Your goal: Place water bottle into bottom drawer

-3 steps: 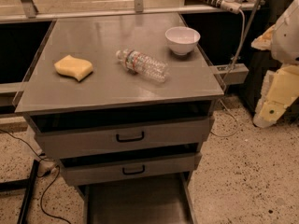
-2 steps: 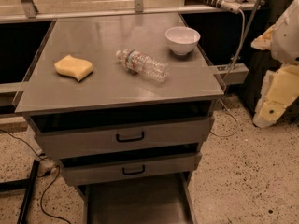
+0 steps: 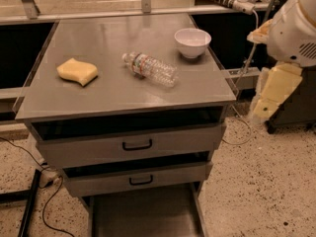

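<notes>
The water bottle [image 3: 150, 69] lies on its side near the middle of the grey cabinet top [image 3: 118, 95], white cap pointing back left. The bottom drawer [image 3: 143, 216] is pulled out at the foot of the cabinet, a flat grey tray with nothing showing in it. My arm's white body is at the right edge, and the cream-coloured gripper [image 3: 262, 108] hangs below it, to the right of the cabinet and well apart from the bottle, well above the height of the cabinet top. It holds nothing that I can see.
A yellow sponge [image 3: 77, 71] lies on the left of the cabinet top and a white bowl [image 3: 192, 42] at the back right. Two upper drawer fronts with black handles [image 3: 137, 145] sit above the open drawer. Cables [image 3: 27, 157] run over the floor at left.
</notes>
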You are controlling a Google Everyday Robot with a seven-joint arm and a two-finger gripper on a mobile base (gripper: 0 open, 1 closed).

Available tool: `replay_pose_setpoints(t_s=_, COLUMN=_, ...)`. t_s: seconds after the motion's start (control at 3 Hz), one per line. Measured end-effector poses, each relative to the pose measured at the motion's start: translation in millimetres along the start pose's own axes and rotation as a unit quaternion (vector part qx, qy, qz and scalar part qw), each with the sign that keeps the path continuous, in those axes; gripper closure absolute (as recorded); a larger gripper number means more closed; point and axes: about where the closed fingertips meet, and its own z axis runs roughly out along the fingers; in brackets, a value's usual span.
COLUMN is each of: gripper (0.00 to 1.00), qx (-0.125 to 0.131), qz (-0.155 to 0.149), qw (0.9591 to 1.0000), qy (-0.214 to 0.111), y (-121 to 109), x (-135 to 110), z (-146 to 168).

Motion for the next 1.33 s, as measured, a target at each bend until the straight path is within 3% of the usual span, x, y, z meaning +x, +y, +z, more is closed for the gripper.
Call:
replay_pose_setpoints(t_s=0.33, gripper=0.00, qx=0.022, qz=-0.031, qw=0.9980, qy=-0.050, y=-6.1, x=-23.9, z=8.8)
replay_pose_setpoints(t_s=0.67, gripper=0.00, qx=0.033, qz=-0.043, qw=0.9897, qy=-0.133, y=-24.0, x=-46.6, z=18.9)
replay_pose_setpoints(t_s=1.33, gripper=0.00, qx=0.027, qz=-0.042, qw=0.9874, qy=-0.150, y=-21.4, x=-55.7, z=18.1)
